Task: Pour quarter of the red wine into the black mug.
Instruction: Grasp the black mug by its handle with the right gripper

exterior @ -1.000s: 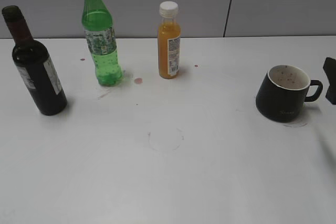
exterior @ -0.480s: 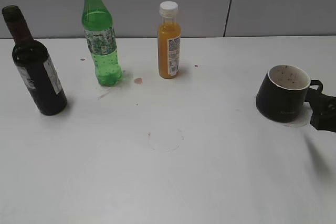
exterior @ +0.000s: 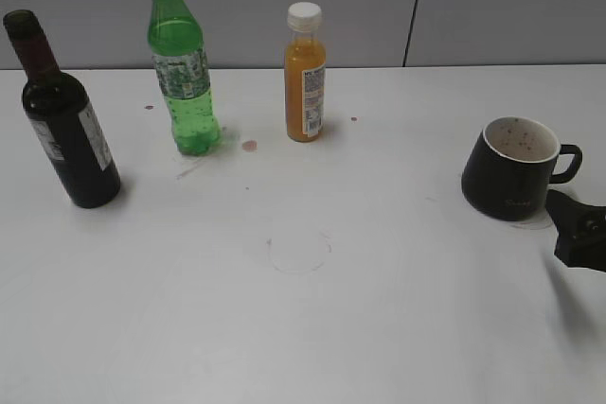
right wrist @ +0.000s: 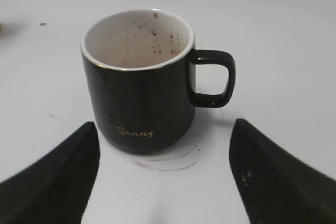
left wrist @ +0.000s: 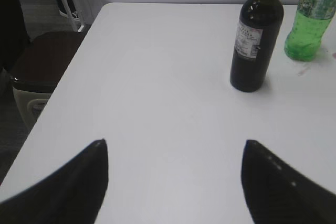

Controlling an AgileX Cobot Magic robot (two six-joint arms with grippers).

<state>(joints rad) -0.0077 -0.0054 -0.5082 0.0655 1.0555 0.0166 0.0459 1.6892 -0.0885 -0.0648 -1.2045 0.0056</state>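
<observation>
The red wine is in a dark glass bottle (exterior: 66,120) with a white label, standing upright at the table's far left. In the left wrist view the bottle (left wrist: 256,45) stands well ahead and to the right of my left gripper (left wrist: 175,141), which is open with only bare table between its fingers. The black mug (exterior: 509,169) stands at the right, handle pointing right. My right gripper (exterior: 579,234) shows at the right edge, just in front of the mug. In its wrist view the mug (right wrist: 139,87) stands upright just ahead of the open right gripper (right wrist: 165,124), untouched.
A green plastic bottle (exterior: 185,73) and an orange juice bottle (exterior: 305,73) stand at the back, with reddish spots (exterior: 249,146) between them. A faint ring mark (exterior: 299,253) lies mid-table. A dark seat (left wrist: 37,72) stands beyond the table's left edge.
My right gripper has moved along the right edge, from beside the mug's handle to a spot in front of the mug. The bottles and the mug have not moved.
</observation>
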